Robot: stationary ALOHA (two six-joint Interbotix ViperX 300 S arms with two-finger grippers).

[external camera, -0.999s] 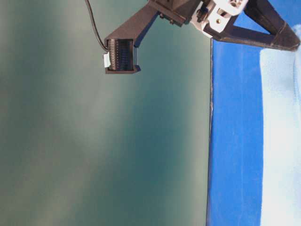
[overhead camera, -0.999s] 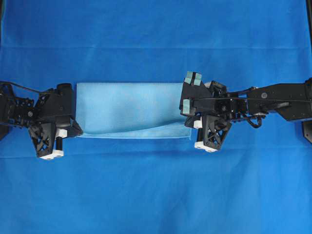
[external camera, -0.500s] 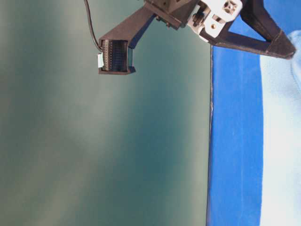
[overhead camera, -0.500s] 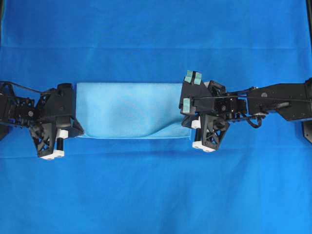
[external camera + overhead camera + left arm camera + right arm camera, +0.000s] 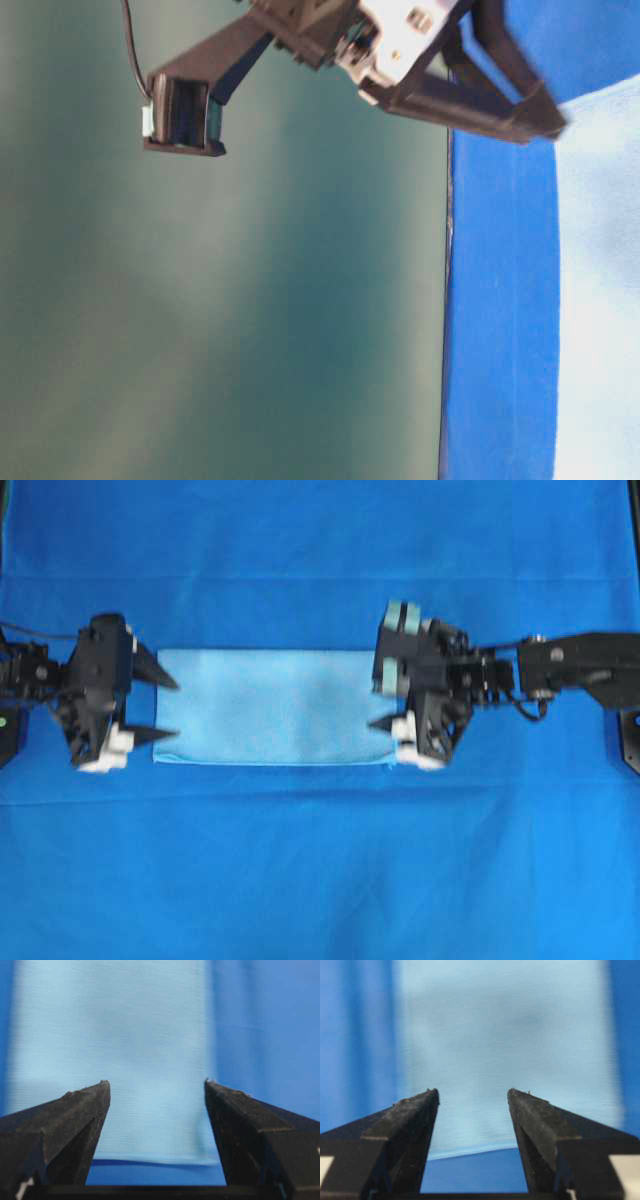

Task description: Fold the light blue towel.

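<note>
While the pale sky-blue microfibre towel (image 5: 270, 707) lies folded into a flat band on the royal-blue sheet (image 5: 320, 870) covering the bench, both pincers stand released. The left pincer (image 5: 160, 708) flanks its left end. The right pincer (image 5: 385, 705) sits at its right end

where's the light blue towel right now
In the overhead view the towel lies flat as a folded strip at the middle of the blue sheet, between the open left gripper and right gripper.
</note>
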